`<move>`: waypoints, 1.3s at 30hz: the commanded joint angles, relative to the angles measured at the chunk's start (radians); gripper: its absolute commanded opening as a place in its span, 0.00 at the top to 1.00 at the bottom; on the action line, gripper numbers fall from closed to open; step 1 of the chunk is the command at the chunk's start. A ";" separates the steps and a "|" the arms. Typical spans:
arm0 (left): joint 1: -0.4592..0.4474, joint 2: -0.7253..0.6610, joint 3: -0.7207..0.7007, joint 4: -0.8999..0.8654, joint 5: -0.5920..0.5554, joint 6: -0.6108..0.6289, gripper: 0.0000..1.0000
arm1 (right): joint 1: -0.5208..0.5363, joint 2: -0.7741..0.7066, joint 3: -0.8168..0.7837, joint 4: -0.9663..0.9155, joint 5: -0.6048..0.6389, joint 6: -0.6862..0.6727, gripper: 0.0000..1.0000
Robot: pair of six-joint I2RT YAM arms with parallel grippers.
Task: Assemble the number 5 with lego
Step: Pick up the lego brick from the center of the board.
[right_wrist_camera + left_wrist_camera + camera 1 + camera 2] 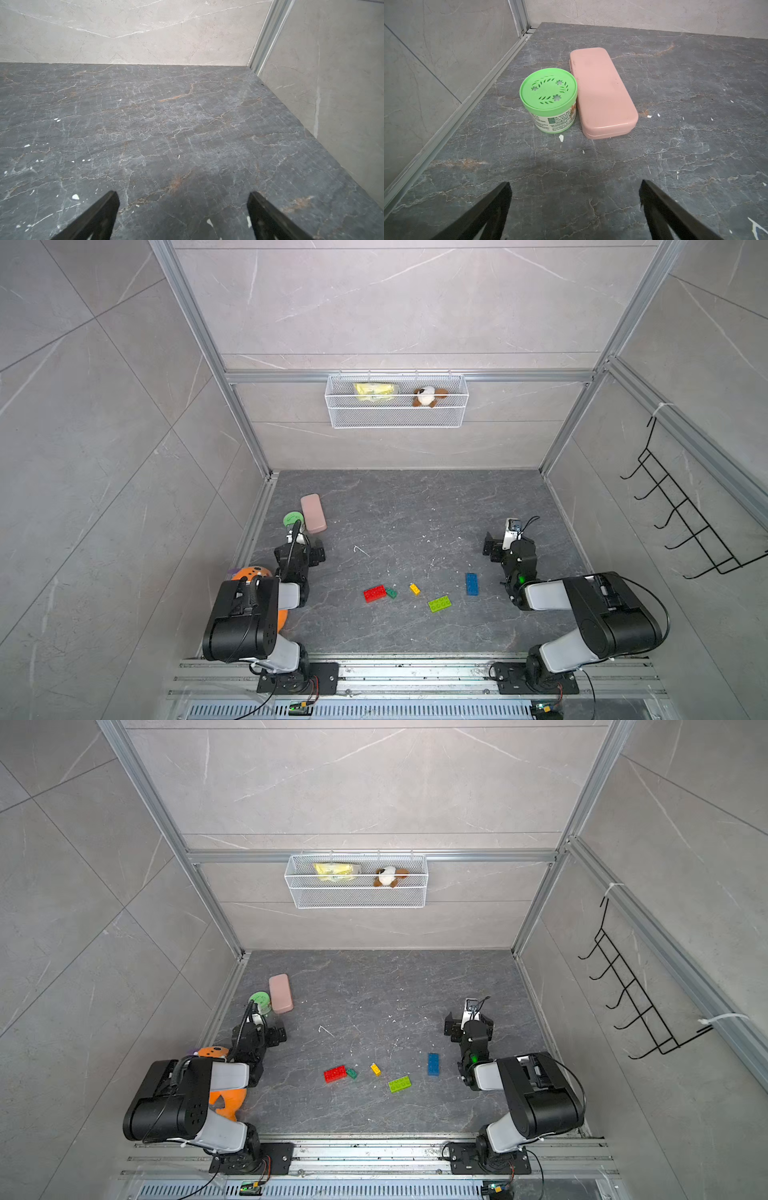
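Five lego bricks lie loose on the dark stone table in both top views. A long red one (374, 593) has a short dark-green one (391, 593) right beside it. Further right are a small yellow one (414, 588), a lime-green one (439, 603) and a blue one (471, 584). No number 5 is in view. My left gripper (311, 548) hovers open at the left, well behind the bricks. In the left wrist view the left gripper (575, 185) has only bare table between its fingers. My right gripper (500, 540) is open behind the blue brick. The right wrist view shows the right gripper (182, 194) empty.
A pink rounded case (602, 91) and a green-lidded jar (549, 97) stand just ahead of the left gripper by the left wall. An orange toy (253, 574) sits under the left arm. A wire basket (397, 418) hangs on the back wall, a black hook rack (681, 522) on the right wall.
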 commanded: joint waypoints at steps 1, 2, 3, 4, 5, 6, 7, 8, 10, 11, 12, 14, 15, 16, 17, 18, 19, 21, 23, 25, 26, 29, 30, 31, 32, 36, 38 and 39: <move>-0.001 -0.005 0.023 0.028 0.011 0.013 0.00 | 0.001 -0.010 0.008 -0.003 0.012 0.011 0.00; 0.000 -0.006 0.023 0.028 0.011 0.014 0.00 | 0.000 -0.010 0.008 -0.003 0.011 0.010 0.00; 0.000 -0.006 0.022 0.028 0.012 0.014 0.00 | 0.000 -0.010 0.007 -0.004 0.011 0.011 0.00; 0.000 -0.006 0.023 0.028 0.011 0.014 0.00 | 0.000 -0.010 0.008 -0.003 0.011 0.011 0.00; -0.001 -0.006 0.022 0.028 0.011 0.013 0.00 | 0.000 -0.010 0.009 -0.004 0.011 0.012 0.00; -0.001 -0.004 0.023 0.028 0.013 0.013 0.00 | 0.000 -0.010 0.008 -0.003 0.011 0.010 0.00; -0.001 -0.005 0.023 0.028 0.012 0.013 0.00 | 0.000 -0.010 0.008 -0.003 0.011 0.012 0.00; -0.001 -0.006 0.023 0.028 0.012 0.012 0.00 | 0.000 -0.010 0.008 -0.004 0.011 0.012 0.00; 0.000 -0.006 0.022 0.028 0.012 0.013 0.00 | 0.000 -0.010 0.007 -0.004 0.011 0.012 0.00; 0.000 -0.005 0.022 0.027 0.012 0.013 0.00 | -0.001 -0.010 0.008 -0.002 0.010 0.011 0.00; -0.001 -0.005 0.023 0.028 0.012 0.013 0.00 | -0.001 -0.010 0.007 -0.001 0.011 0.013 0.00; 0.000 -0.004 0.022 0.028 0.013 0.013 0.00 | 0.001 -0.010 0.007 -0.003 0.011 0.012 0.00; 0.000 -0.005 0.023 0.029 0.013 0.012 0.00 | -0.001 -0.010 0.007 -0.002 0.011 0.011 0.00; 0.001 -0.004 0.022 0.029 0.014 0.012 0.00 | 0.000 -0.010 0.009 -0.001 0.010 0.011 0.00; 0.000 -0.004 0.022 0.028 0.014 0.012 0.00 | 0.000 -0.010 0.008 -0.002 0.011 0.011 0.00; 0.000 -0.005 0.023 0.029 0.014 0.012 0.00 | 0.000 -0.010 0.008 -0.001 0.010 0.012 0.00; 0.001 -0.004 0.022 0.029 0.015 0.012 0.00 | 0.000 -0.010 0.008 -0.001 0.011 0.013 0.00; -0.001 -0.006 0.022 0.029 0.014 0.014 0.00 | 0.000 -0.010 0.007 -0.001 0.011 0.011 0.00; -0.001 -0.014 0.032 0.007 0.026 0.019 0.00 | 0.000 -0.024 0.006 -0.011 -0.017 -0.001 0.00; -0.003 -0.046 0.057 -0.064 0.030 0.031 0.00 | 0.008 -0.086 0.051 -0.134 -0.057 -0.024 0.00; -0.009 -0.066 0.078 -0.124 0.015 0.031 0.00 | 0.011 -0.116 0.082 -0.224 -0.051 -0.022 0.00; -0.035 -0.131 0.153 -0.295 -0.057 0.032 0.00 | 0.010 -0.178 0.185 -0.479 -0.080 -0.007 0.00; -0.052 -0.155 0.167 -0.328 -0.093 0.037 0.00 | 0.010 -0.188 0.206 -0.525 -0.111 -0.005 0.00; -0.067 -0.179 0.178 -0.359 -0.121 0.034 0.00 | 0.010 -0.201 0.219 -0.554 -0.132 -0.001 0.00; -0.075 -0.204 0.189 -0.387 -0.137 0.021 0.00 | 0.013 -0.216 0.224 -0.565 -0.142 0.012 0.00; -0.075 -0.325 0.235 -0.551 -0.112 -0.112 0.00 | 0.012 -0.291 0.252 -0.610 -0.203 0.116 0.00; -0.073 -0.385 0.231 -0.589 -0.021 -0.194 0.00 | 0.012 -0.295 0.324 -0.730 -0.234 0.222 0.00; -0.072 -0.416 0.228 -0.608 0.013 -0.263 0.00 | 0.010 -0.278 0.372 -0.807 -0.273 0.262 0.00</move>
